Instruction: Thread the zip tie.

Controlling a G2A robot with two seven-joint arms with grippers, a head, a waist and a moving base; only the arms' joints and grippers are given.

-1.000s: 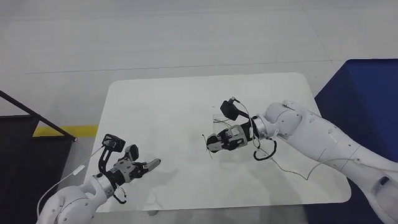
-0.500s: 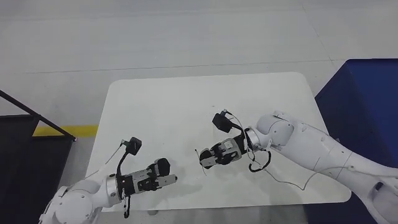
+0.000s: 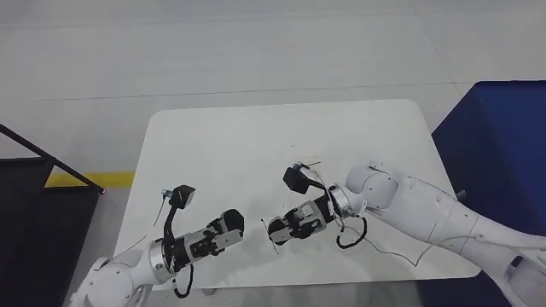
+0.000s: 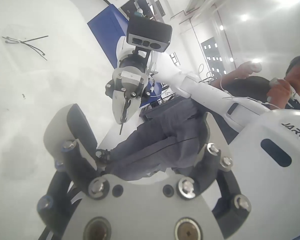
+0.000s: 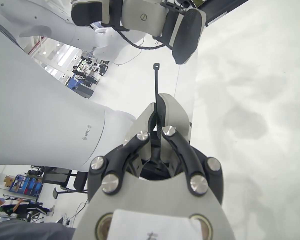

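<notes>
The right hand was clamped shut on the zip tie. It pinched the strap so that the small square head poked out past its fingertips, above the near part of the table. Facing it, close by but not touching, the left hand stood wide open with nothing in it. A few spare ties lay loose farther up the table, well away from both hands.

To my eye the job sat at the handover stage. The tie was picked up and held out, but no loop was made and the tail was not in the head. The next move, I'd say, called for the left hand to close on the projecting head end without knocking the thin strap askew. After that the tail would need lining up squarely with the head's slot, which looked to allow little margin.
</notes>
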